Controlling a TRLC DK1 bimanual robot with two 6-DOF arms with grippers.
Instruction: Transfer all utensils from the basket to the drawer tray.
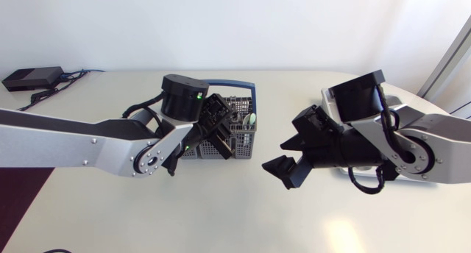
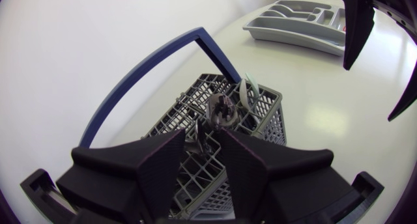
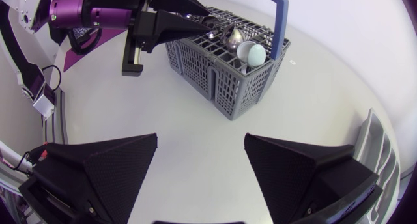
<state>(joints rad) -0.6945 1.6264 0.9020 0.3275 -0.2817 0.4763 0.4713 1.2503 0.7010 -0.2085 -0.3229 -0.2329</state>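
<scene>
Basket (image 1: 244, 143): mid-table (image 1: 110, 209), utensils (image 2: 225, 110) standing inside.
Drawer tray (image 2: 287, 36): right of basket, well apart.
Left gripper (image 2: 201, 138): over basket.
Right gripper (image 3: 201, 139): between basket and tray.

1. Left arm (image 1: 73, 139): long silver-grey box-section link ending in a black cylindrical joint housing (image 1: 182, 96), which has a small green light (image 1: 197, 96) lit on its side.
2. Right arm (image 1: 441, 135): same silver-grey link, with a squarer black housing at the wrist.
3. Each elbow has a round silver joint face (image 1: 151, 161) ringed with small dark screws.
4. Black cables (image 1: 140, 109) loop loosely past the joints on both arms.
5. Right gripper (image 3: 202, 142): matte black, with broad wedge fingers (image 3: 111, 172) of fine-grained texture.
6. Left gripper (image 2: 202, 142): matte black, angular body.
</scene>
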